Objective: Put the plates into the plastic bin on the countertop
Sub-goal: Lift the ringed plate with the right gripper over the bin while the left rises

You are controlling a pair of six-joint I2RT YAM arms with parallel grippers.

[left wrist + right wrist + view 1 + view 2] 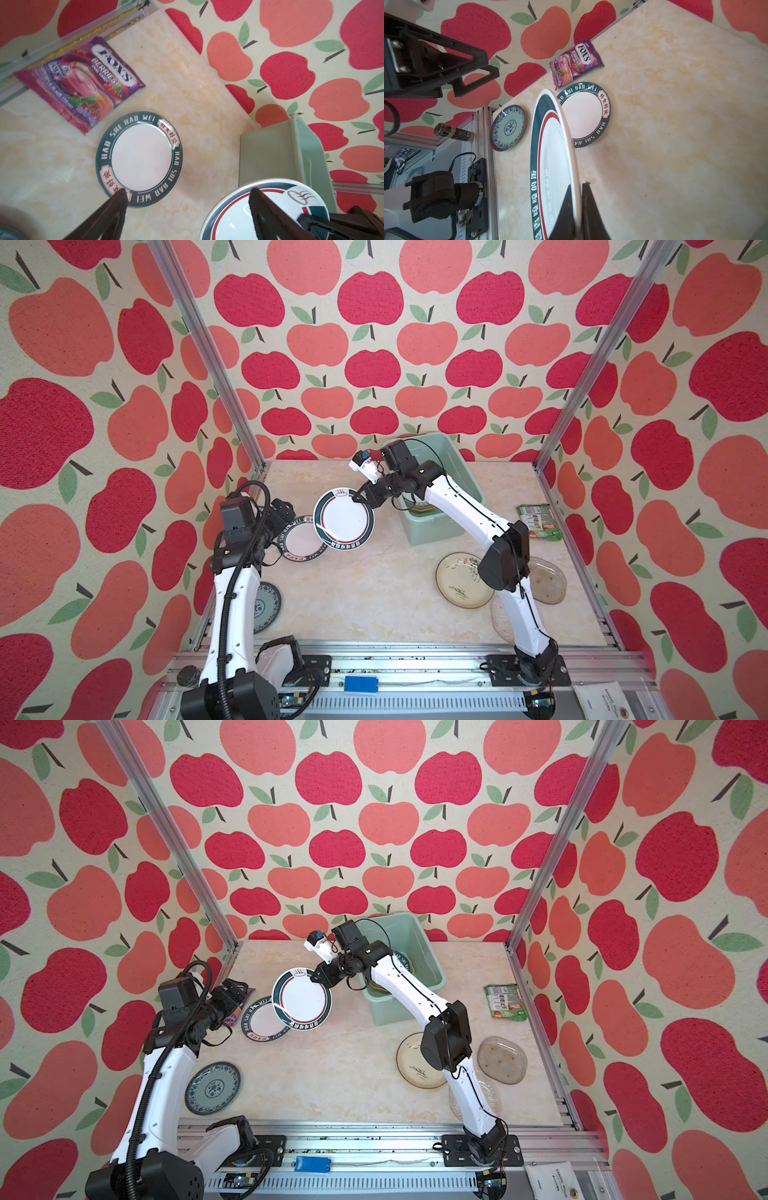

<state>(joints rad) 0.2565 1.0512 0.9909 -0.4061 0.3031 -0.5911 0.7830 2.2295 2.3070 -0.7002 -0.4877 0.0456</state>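
My right gripper (357, 499) (578, 199) is shut on the rim of a white plate with a dark green and red rim (343, 516) (552, 155). That plate hangs tilted above the countertop (365, 597), left of the mint plastic bin (432, 526) (270, 158). My left gripper (286, 512) (187, 197) is open and empty, above the edge of a lettered plate (301, 541) (141, 158) lying flat. The bin holds plates (401, 961). A blue-patterned plate (212, 1088), a cream plate with a green plant (459, 580) and a clear glass plate (548, 580) lie on the countertop.
A purple candy packet (79, 83) lies by the left wall near the lettered plate. A green packet (539, 521) lies right of the bin. Another clear plate (500, 618) sits partly under the right arm. Metal frame posts stand at the back corners.
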